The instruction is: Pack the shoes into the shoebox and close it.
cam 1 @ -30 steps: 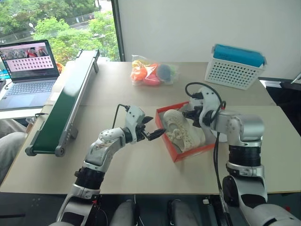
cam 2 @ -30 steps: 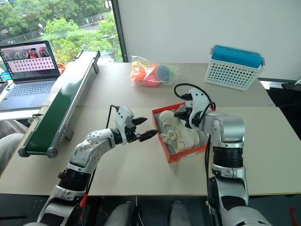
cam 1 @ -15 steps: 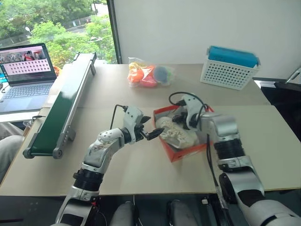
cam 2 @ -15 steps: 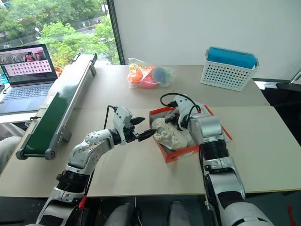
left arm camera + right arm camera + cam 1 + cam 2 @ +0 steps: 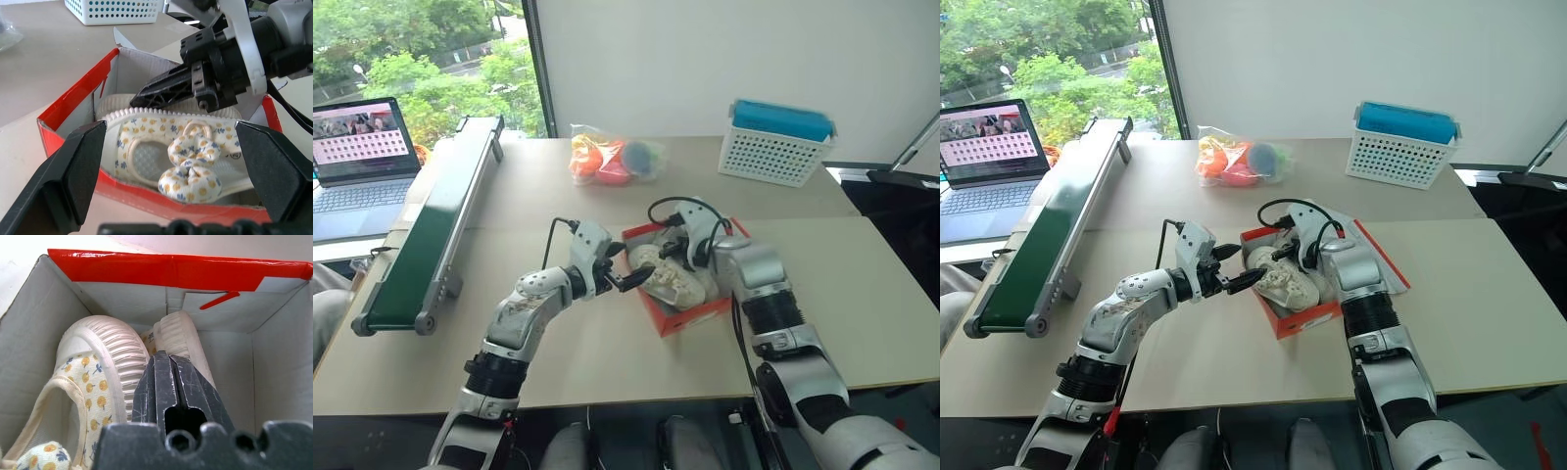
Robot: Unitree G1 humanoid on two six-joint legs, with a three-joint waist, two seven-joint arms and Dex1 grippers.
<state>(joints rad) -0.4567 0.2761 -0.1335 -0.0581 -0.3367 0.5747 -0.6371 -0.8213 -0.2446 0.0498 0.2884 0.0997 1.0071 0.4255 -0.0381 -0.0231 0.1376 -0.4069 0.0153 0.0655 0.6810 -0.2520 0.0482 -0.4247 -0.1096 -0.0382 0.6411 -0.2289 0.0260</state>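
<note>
The red shoebox (image 5: 690,315) stands open mid-table, its lid (image 5: 1383,262) folded out to the right. Two cream shoes (image 5: 675,279) with small flower print, one with a bow (image 5: 190,171), lie inside it. My right gripper (image 5: 671,250) is shut and reaches down into the box. Its tips (image 5: 164,363) sit between the two ribbed toe caps (image 5: 105,352). My left gripper (image 5: 628,264) hangs open just outside the box's left wall (image 5: 73,105), holding nothing. It points at the shoes.
A green conveyor belt (image 5: 431,225) runs along the table's left side, with a laptop (image 5: 357,166) beyond it. A bag of colourful toys (image 5: 612,157) and a white basket with a blue top (image 5: 773,142) stand at the back.
My right gripper has sunk a little deeper into the box and to the left, onto the shoes. The left gripper has kept still. The whole view has shifted.
</note>
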